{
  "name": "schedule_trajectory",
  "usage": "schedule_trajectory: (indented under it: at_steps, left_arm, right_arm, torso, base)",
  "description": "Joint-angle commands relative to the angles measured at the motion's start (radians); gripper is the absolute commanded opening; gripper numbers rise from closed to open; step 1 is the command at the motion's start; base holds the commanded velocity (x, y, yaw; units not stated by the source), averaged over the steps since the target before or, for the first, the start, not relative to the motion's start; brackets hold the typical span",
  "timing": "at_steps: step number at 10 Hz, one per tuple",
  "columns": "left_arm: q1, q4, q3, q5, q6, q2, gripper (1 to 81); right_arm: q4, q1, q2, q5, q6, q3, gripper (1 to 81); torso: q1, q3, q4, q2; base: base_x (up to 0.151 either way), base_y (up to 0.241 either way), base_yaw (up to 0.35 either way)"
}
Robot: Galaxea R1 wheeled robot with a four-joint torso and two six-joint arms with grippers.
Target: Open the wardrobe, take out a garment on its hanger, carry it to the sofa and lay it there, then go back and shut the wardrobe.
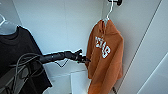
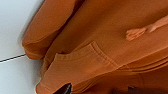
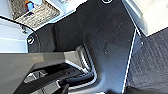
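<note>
The wardrobe (image 1: 62, 25) stands open, and I look into its white interior. The garment (image 1: 105, 57), a burnt-orange hooded sweatshirt with white letters, hangs at the right on its thin white hanger (image 1: 109, 12), hooked on a dark fitting at the top. My left arm reaches in from the left. Its gripper (image 1: 83, 58) is at the garment's left edge, about halfway down, and looks open. In the left wrist view the garment (image 2: 100, 37) is very close, with its front pocket (image 2: 80, 62) and a drawstring end (image 2: 140, 31). The sofa is not in sight.
A black T-shirt (image 1: 17, 55) on another white hanger (image 1: 3, 21) hangs at the left, beside my arm. A low white block (image 1: 78, 81) sits on the wardrobe floor under the garment. A woven basket (image 3: 37, 12) and dark carpet (image 3: 152, 65) appear in the right wrist view.
</note>
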Motion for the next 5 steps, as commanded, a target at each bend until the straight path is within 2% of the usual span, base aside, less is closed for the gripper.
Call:
schedule_trajectory:
  at_steps: [1,3,5]
  left_arm:
    - [-0.3,-0.132,0.007,-0.046,-0.023,0.015,81.1]
    - [-0.372,-0.207,0.009,-0.092,-0.023,0.027,81.1]
    - [-0.428,-0.25,0.01,-0.095,-0.023,0.027,81.1]
  right_arm:
    - [0.005,0.03,-0.001,-0.056,0.004,0.002,81.1]
    - [0.007,0.031,0.0,-0.056,0.004,0.002,81.1]
    - [0.005,0.034,0.002,-0.056,0.005,0.002,81.1]
  torso:
    - [0.0,0.0,0.0,0.0]
    - [0.0,0.0,0.0,0.0]
    - [0.0,0.0,0.0,0.0]
  base:
    - [0.0,0.0,0.0]
    - [0.0,0.0,0.0]
    - [0.0,0.0,0.0]
